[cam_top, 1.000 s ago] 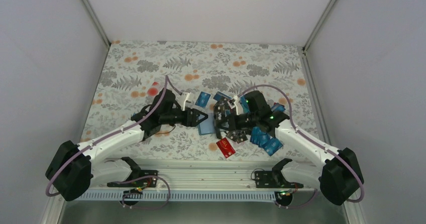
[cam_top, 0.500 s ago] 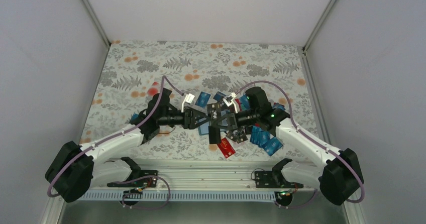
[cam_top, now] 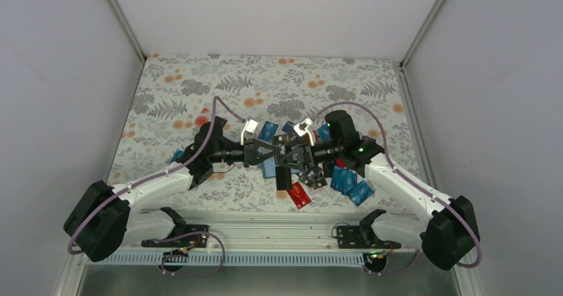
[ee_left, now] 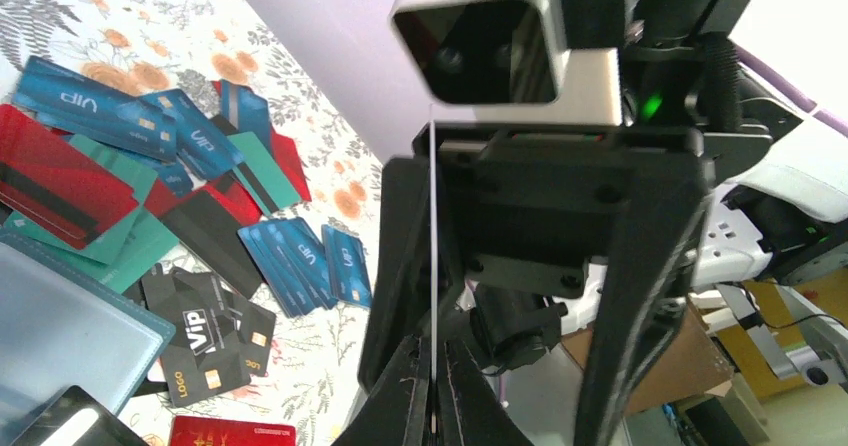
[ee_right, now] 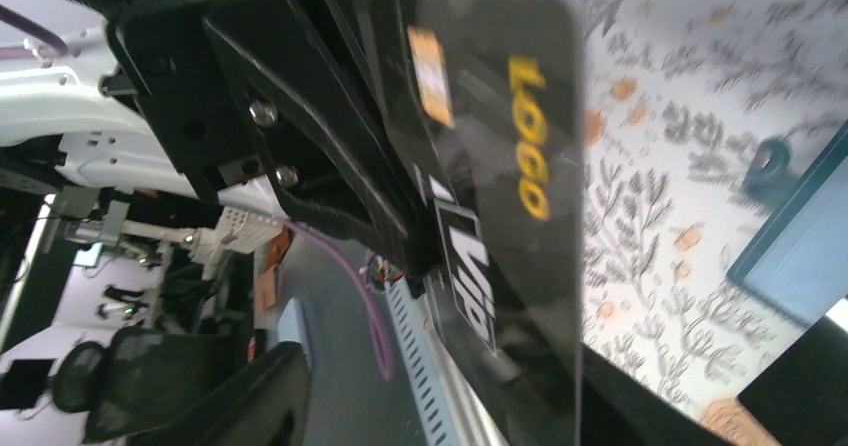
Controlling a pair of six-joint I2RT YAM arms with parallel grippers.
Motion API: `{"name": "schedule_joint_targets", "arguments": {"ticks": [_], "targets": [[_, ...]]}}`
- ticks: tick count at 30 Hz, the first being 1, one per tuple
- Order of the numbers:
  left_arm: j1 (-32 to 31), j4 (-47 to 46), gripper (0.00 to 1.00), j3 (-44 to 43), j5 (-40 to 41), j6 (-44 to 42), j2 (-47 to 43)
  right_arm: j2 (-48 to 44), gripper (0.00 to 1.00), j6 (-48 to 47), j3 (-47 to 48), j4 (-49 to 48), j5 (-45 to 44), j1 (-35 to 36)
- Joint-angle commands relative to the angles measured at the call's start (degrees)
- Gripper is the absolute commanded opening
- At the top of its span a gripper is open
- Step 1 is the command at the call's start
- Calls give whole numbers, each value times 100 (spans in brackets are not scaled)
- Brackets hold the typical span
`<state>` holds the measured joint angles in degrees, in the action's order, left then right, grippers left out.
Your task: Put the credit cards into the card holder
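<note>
cards [cam_top: 350, 183] right of card holder [cam_top: 268, 170], on table [cam_top: 199, 83]

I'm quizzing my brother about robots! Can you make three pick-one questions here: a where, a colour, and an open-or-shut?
1. Where is the held card? A hidden B midair between left gripper and right gripper C lying flat
2. What colour is it? A red B black C teal
3. Left gripper? A shut on the card B wide open C unseen
Answers: B, it hangs between them; B, black face, VIP lettering; A, jaws pinch its edge.
</note>
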<state>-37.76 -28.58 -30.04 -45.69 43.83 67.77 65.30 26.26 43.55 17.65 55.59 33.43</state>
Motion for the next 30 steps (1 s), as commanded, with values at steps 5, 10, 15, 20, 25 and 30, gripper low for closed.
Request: {"name": "schedule_joint_targets", "arguments": {"ticks": [5,10,15,20,25,30], "targets": [[10,28,2,-5,96,-33,-155,-77,49,95,205,-369,-286,-501],[14,28,2,15,105,1,-188,20,27,30,205,-458,28,-561],[14,-39,2,17,100,48,-84,30,11,27,168,-610,305,-575],[12,-71,3,12,162,62,116,143,4,-24,179,-475,192,-579],[14,792,19,-43,739,-314,134,327,4,-178,274,25,-532,-694],[14,1848,44,-19,1649,-740,92,702,4,-299,255,336,-1020,-904]]}}
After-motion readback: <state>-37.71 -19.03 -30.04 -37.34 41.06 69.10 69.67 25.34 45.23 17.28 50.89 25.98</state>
